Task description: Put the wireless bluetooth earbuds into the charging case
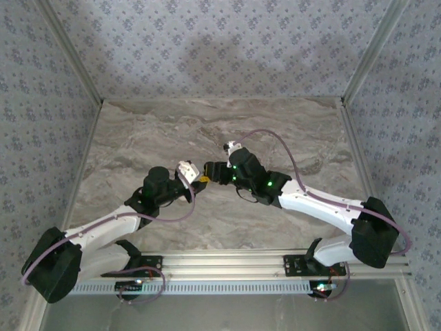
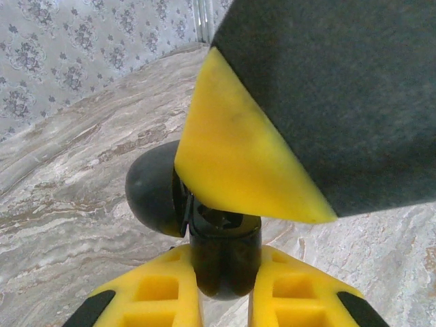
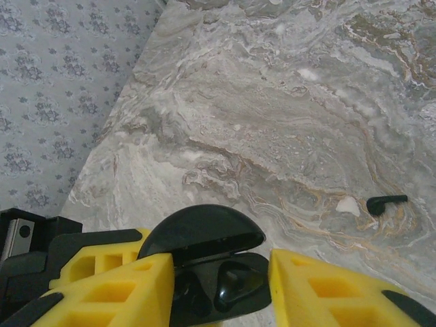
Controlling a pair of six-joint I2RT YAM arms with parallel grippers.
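The charging case (image 2: 225,252) is black here, with its domed lid (image 2: 153,194) swung open. My left gripper (image 2: 225,300) is shut on the case body and holds it upright above the marble. My right gripper (image 3: 221,289) hangs over the open case (image 3: 204,235), its yellow fingers (image 3: 320,286) parted on either side of it. One black earbud (image 3: 238,283) lies in the case's right socket with nothing gripping it. A second black earbud (image 3: 387,202) lies loose on the table to the right. In the top view both grippers (image 1: 205,176) meet mid-table.
The marble tabletop (image 1: 289,131) is walled with patterned panels on the left, back and right. A metal rail (image 1: 227,265) runs along the near edge by the arm bases. The right arm's cable (image 1: 275,138) loops above the table.
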